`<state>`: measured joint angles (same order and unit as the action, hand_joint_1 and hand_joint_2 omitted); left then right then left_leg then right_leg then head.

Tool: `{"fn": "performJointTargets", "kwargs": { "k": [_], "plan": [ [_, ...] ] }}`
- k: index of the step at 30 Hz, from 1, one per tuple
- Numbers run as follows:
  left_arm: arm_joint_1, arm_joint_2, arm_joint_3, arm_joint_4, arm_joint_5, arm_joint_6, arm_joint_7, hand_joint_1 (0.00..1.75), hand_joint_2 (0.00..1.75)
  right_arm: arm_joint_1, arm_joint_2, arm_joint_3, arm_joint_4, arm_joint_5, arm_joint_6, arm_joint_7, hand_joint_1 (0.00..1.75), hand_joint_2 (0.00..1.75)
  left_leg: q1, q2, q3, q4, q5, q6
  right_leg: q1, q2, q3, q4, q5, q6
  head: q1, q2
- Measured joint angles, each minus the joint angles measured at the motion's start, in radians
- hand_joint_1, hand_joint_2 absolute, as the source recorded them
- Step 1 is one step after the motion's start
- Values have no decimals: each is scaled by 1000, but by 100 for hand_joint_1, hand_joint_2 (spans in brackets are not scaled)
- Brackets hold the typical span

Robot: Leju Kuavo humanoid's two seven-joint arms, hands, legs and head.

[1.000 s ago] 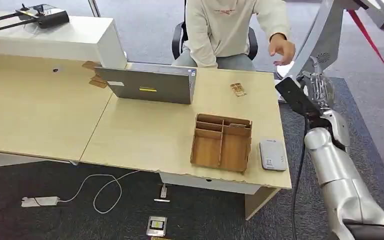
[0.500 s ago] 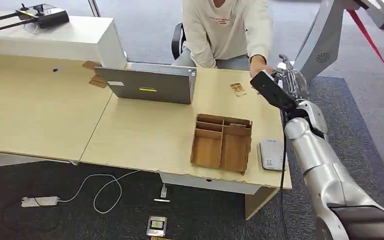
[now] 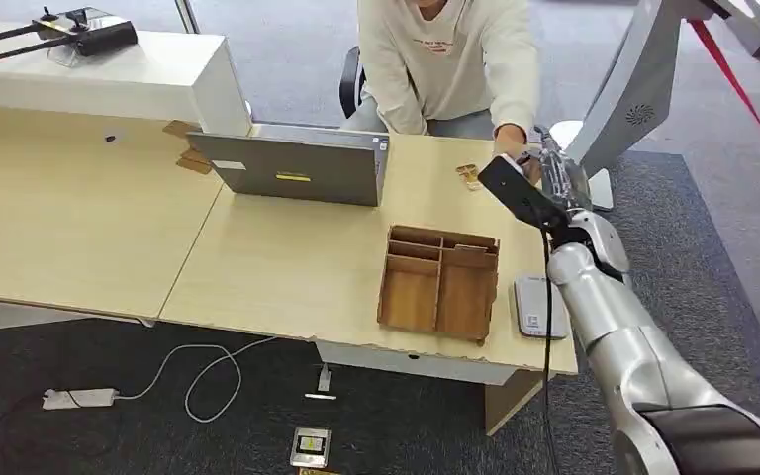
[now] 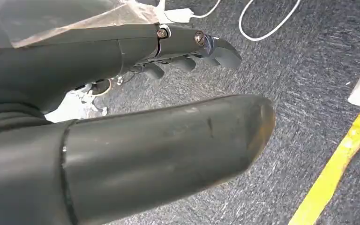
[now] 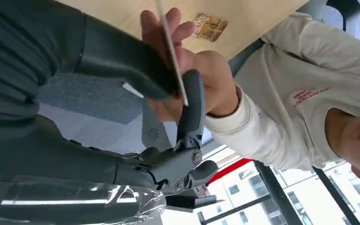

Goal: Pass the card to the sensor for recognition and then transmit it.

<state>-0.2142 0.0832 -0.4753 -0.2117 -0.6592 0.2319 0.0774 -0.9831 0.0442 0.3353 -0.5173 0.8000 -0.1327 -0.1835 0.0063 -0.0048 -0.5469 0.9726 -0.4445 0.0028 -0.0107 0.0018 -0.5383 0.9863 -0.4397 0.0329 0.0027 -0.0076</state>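
No writing can be read anywhere. The person's cream sweatshirt (image 5: pixel 304 70) bears small red chest lettering, too small and turned to make out. The grey laptop (image 3: pixel 297 168) carries a yellow label, illegible.

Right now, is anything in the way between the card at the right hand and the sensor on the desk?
Nothing visible blocks it. The card sits between the right hand's thumb and fingers, with the person's hand also on it. The sensor lies uncovered beside the wooden tray.

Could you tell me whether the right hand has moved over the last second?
Yes: the right hand swung in from beyond the desk edge to above its far corner.
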Motion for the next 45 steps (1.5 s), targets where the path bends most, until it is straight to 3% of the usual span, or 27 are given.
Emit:
{"fn": "performJointTargets", "kwargs": {
  "k": [11, 19, 26, 32, 36, 45],
  "plan": [
    [5, 0, 0, 0, 5, 10, 0, 0, 0, -6, 4, 6, 18, -22, -90, -21, 0, 175, 0, 0, 0, 0, 0, 0, 0, 0, 0, 0, 0, 0, 0, 0],
    [10, 0, 1, 0, 8, 14, 0, 0, 0, -12, -16, 5, -3, -59, -108, -20, 0, 175, 0, 0, 0, 0, 0, 0, 0, 0, 0, 0, 0, 0, 0, 0],
    [28, 3, 5, 0, 16, 28, 0, 0, 0, 56, -86, -16, -154, -147, -114, 69, 0, 175, 0, 0, 0, 0, 0, 0, 0, 0, 0, -1, 0, 0, 0, 0],
    [34, 9, 10, 0, 16, 28, 0, 0, 0, 222, -148, -55, -389, -172, -31, 216, 0, 175, 0, 0, 0, 0, -1, 0, 0, 0, 0, -1, 0, 0, 0, 0],
    [34, 9, 11, 0, 14, 28, 4, 0, 0, 302, -161, -63, -504, -161, -6, 241, 0, 175, 0, 0, 0, 0, -1, 0, 0, 1, -1, -1, 0, 0, 0, 0],
    [26, 9, 11, 0, 7, 23, 15, 0, 0, 363, -166, -61, -647, -144, 84, 259, 0, 175, 0, 0, 0, 0, 0, 0, 0, 1, 0, -1, 0, 0, 0, 0]
  ]
}}
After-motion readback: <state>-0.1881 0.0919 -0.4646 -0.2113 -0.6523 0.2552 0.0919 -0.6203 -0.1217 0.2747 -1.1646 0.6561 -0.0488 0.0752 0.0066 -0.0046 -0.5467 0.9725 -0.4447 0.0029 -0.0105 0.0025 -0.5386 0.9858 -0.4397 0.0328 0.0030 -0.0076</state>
